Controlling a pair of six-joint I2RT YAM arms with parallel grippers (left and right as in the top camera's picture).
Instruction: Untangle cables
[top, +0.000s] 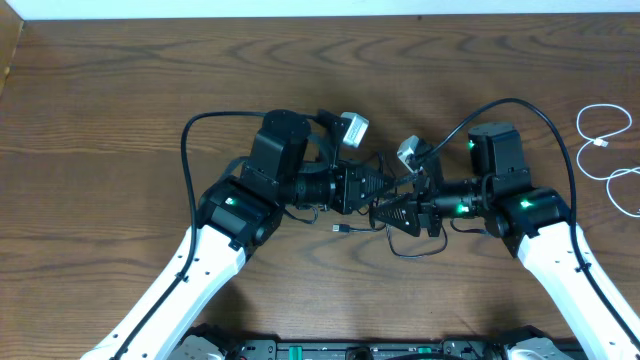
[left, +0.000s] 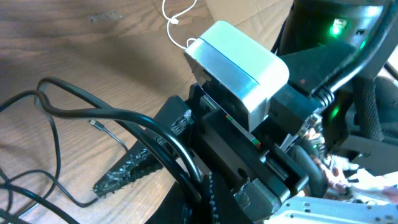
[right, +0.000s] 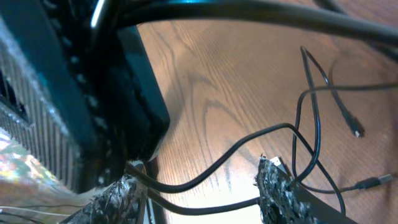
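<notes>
Thin black cables (top: 415, 252) lie tangled at the table's middle, one small plug (top: 341, 229) pointing left. My left gripper (top: 388, 188) and right gripper (top: 378, 212) meet tip to tip over them. In the left wrist view a black cable (left: 124, 115) runs into my left gripper (left: 208, 199), which is shut on it. The right gripper (right: 199, 177) stands open, and two black cable strands (right: 249, 146) cross the gap between its fingers (right: 273, 186). Loose plug ends (right: 357, 132) rest on the wood beyond. A white cable (top: 600, 140) lies apart at the far right.
The right arm's silver wrist camera (left: 239, 62) sits close in front of the left wrist. Thick black arm cables (top: 540, 120) arch over both arms. Wooden table (top: 120, 90) extends to the left and back.
</notes>
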